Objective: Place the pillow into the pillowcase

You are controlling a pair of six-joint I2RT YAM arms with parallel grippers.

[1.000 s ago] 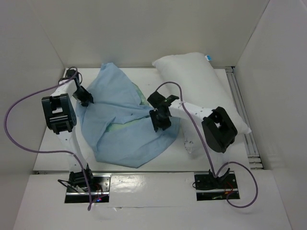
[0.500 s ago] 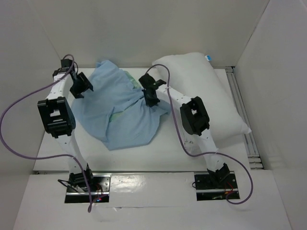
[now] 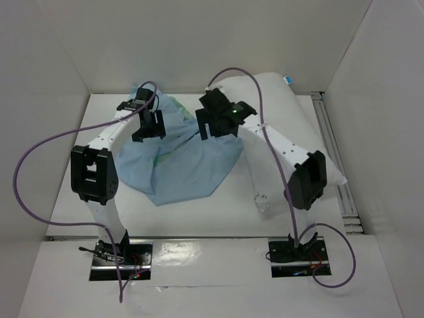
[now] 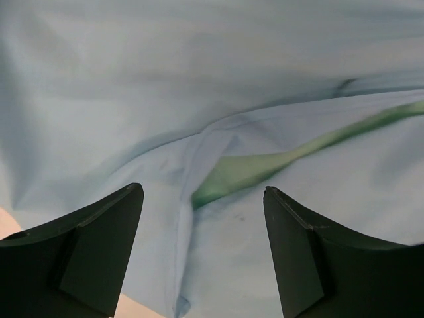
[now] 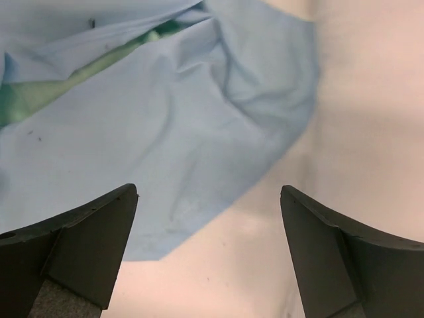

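Left tool and right tool hang with jaws apart, holding nothing, over the pillowcase, and the pillow lies just right of the right tool.

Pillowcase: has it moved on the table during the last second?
Yes. The pillowcase has drawn back toward the back wall; its near edge now lies farther from the table's front edge.
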